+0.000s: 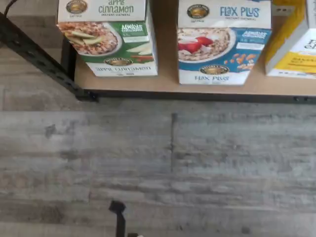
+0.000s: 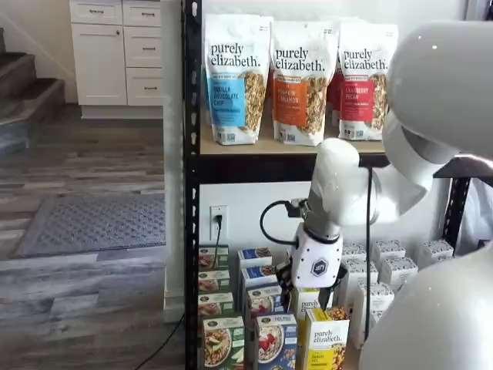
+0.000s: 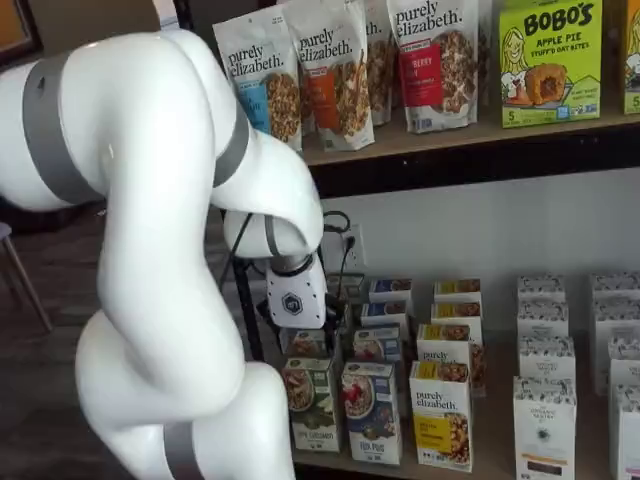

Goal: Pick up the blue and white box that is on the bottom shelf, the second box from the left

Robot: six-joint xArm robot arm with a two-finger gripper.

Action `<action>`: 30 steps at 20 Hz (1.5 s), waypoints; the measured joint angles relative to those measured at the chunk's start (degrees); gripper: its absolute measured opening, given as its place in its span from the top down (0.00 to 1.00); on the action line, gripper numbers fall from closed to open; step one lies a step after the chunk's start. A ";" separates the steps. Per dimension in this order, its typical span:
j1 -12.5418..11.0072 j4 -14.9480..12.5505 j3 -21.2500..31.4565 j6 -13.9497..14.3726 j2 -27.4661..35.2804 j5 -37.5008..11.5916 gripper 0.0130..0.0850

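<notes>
The blue and white box (image 1: pixel 222 44) reads "Flax Plus" and stands upright at the front of the bottom shelf (image 1: pixel 165 85), between a green-and-white box (image 1: pixel 111 42) and a yellow-and-white box (image 1: pixel 294 47). It shows in both shelf views (image 2: pixel 275 339) (image 3: pixel 372 410). My gripper (image 2: pixel 312 297) hangs over the floor in front of the shelf, up and a little to the left of the blue box, not touching it. Its black fingers stand apart with nothing between them. In a shelf view only its white body (image 3: pixel 296 297) shows clearly.
Rows of similar boxes stand behind the front ones (image 2: pixel 258 297). White boxes (image 3: pixel 545 425) fill the shelf's right part. Granola bags (image 2: pixel 235 77) stand on the tier above. A black upright (image 2: pixel 190 231) is at the rack's left. Grey wood floor (image 1: pixel 158 163) lies in front.
</notes>
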 joint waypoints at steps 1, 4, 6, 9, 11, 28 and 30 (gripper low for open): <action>0.12 0.77 0.07 -0.61 0.82 -1.33 0.00; 0.63 1.25 -0.30 -0.82 4.52 -5.23 0.00; 0.94 1.31 -0.91 -0.71 7.23 -7.31 0.00; 1.28 1.83 -1.95 -1.02 10.82 -9.71 0.00; 1.34 2.88 -2.62 -2.00 12.86 -11.00 0.00; 0.70 3.59 -10.61 -3.74 28.57 -17.61 0.00; 0.28 2.55 -11.71 -3.16 30.37 -17.98 0.00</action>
